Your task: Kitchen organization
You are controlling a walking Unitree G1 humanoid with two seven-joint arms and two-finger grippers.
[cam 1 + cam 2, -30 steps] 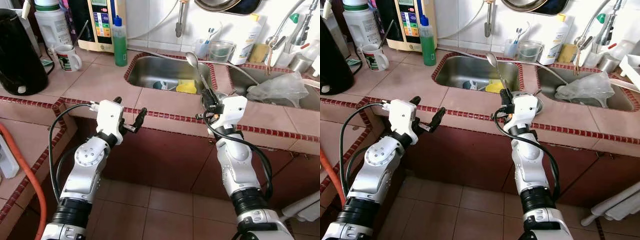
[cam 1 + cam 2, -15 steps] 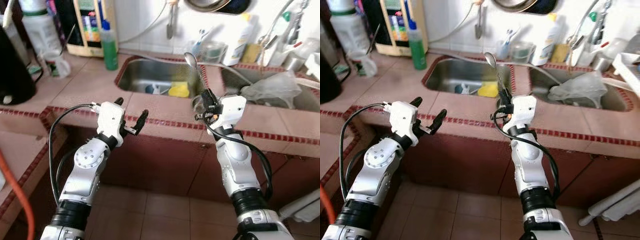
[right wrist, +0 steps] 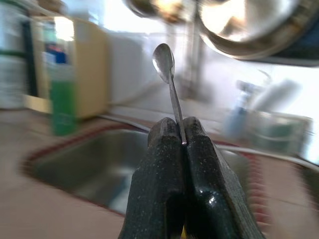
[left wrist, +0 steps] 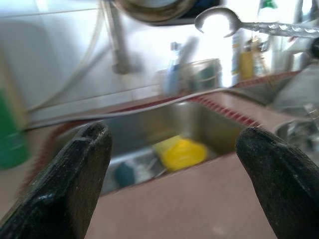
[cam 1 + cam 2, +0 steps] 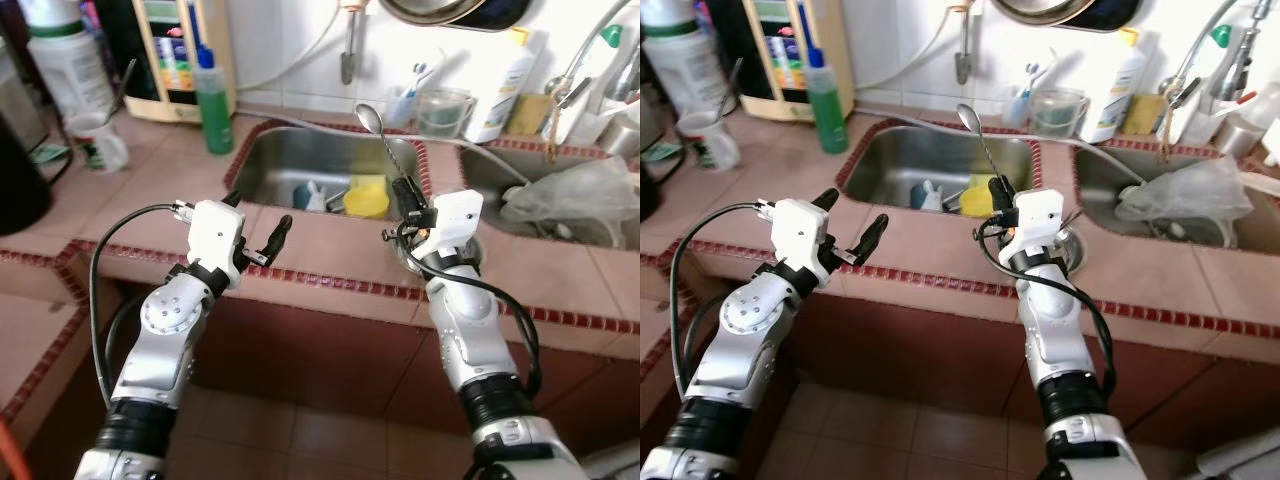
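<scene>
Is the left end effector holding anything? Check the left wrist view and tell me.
No: the left end effector is open, its two black fingers wide apart with only the sink beyond.

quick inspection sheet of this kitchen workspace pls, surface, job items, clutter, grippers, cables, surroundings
surface: pink tiled counter with dark red edging, two steel sinks set in it
job's things: spoon held upright, bowl end up, above the left sink
clutter: yellow sponge in the left sink; crumpled plastic bag in the right sink; green bottle, mug and clear cup on the counter
grippers: right gripper shut on the spoon handle; left gripper open, hovering over the counter edge
cables: black cable looping along the left arm
surroundings: white tiled wall, tap at the right
</scene>
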